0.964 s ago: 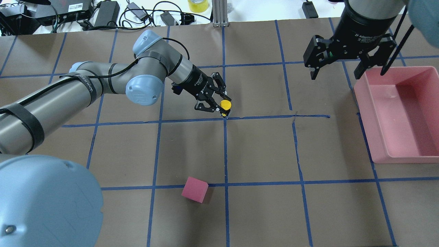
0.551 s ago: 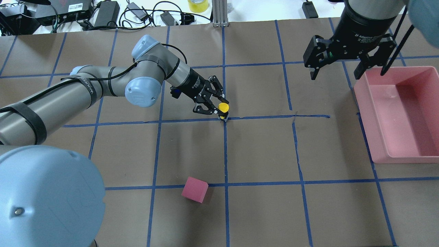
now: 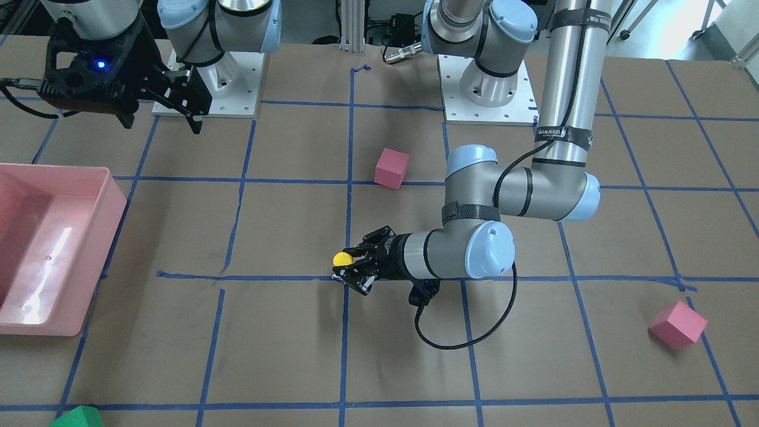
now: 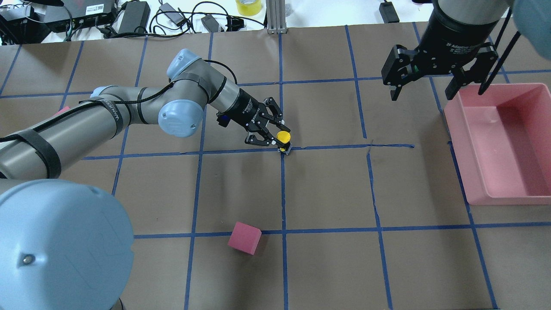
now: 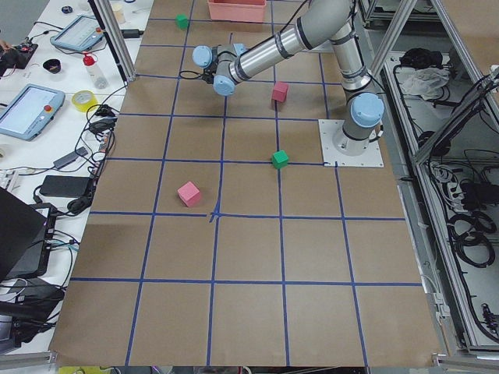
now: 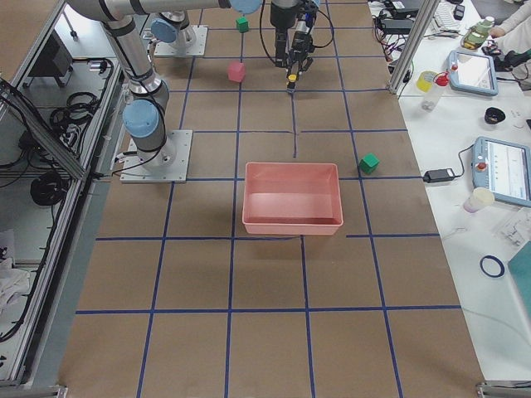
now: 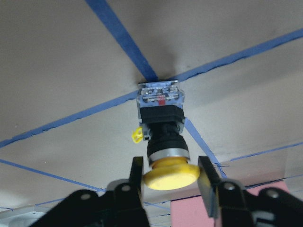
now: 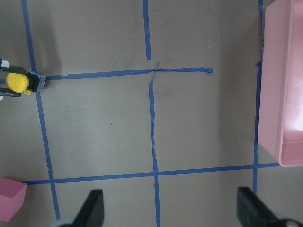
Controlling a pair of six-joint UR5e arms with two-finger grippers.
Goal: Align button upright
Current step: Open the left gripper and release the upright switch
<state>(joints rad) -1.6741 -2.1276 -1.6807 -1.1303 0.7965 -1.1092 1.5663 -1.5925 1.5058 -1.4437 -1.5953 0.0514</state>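
At the tape crossing, middle of the overhead view: the button (image 4: pixel 283 138) rests its silvery-blue base block on the paper, yellow cap raised. I cannot tell whether it stands quite straight.
Left gripper (image 4: pixel 280 138): reaches in from the overhead view's left, fingers pressed against both sides of the yellow cap.
Right gripper (image 4: pixel 422 95): hovers at the upper right of the overhead view, near the bin's far corner, fingers spread wide.
Surface: a table (image 4: pixel 327 189) covered in brown paper, ruled into squares by blue tape (image 4: pixel 282 189). One strip right of centre is crooked.
Pink bin (image 4: pixel 516 142): at the right edge of the overhead view.
Pink cube (image 4: pixel 244 237): at lower centre, well apart from the button.
Room: along the overhead view's top edge, a white bench carries black power bricks (image 4: pixel 134 16), cables and a yellow tape roll (image 4: pixel 249 6). The left side view shows tablets (image 5: pixel 30 107) at its left edge.
Front-facing view: a second pink cube (image 3: pixel 678 324) at lower right and a green cube (image 3: pixel 77 417) at the bottom left edge.
Left wrist view alone: a red mark on the base block and a small yellow tab on the black body.
Right wrist view alone: the button at its left edge, the bin at its right edge.
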